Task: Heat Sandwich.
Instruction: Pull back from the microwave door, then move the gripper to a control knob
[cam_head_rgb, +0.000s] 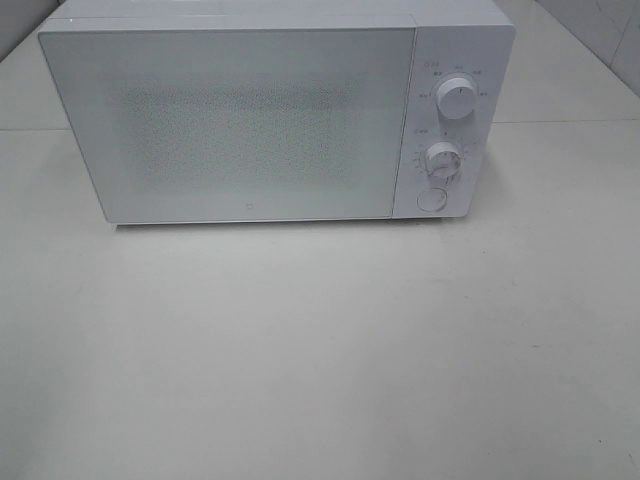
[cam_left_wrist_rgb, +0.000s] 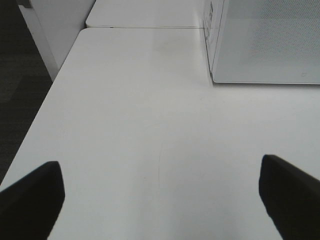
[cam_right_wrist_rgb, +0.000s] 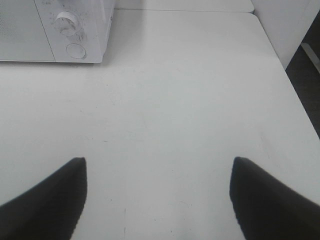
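From where I stand, the black-fingered left gripper (cam_left_wrist_rgb: 161, 172) has its jaws spread wide with nothing between them, only the plain white matte table (cam_left_wrist_rgb: 125, 125) beneath. The black-fingered right gripper (cam_right_wrist_rgb: 158, 167) is parted and empty too.

Ahead of both, well apart from the fingertips, sits the boxy white microwave oven (cam_head_rgb: 250, 120). It lies off to the right of the left gripper and off to the left of the right one. Its pale speckled door (cam_head_rgb: 230, 125) is shut.

The sandwich is in none of the views. It is not on the table near either gripper, and I cannot tell whether it lies behind that door. So I'd judge the heating either not begun or unconfirmed. Fetching the sandwich, opening the door, loading and setting the dials all look left to do.

As for writing, there are ring markings around the upper white knob (cam_head_rgb: 457, 100) and the lower white knob (cam_head_rgb: 441, 160). There is also a tiny mark (cam_head_rgb: 250, 211) low on the door. All are too small to read. The round white button (cam_head_rgb: 432, 199) looks blank.
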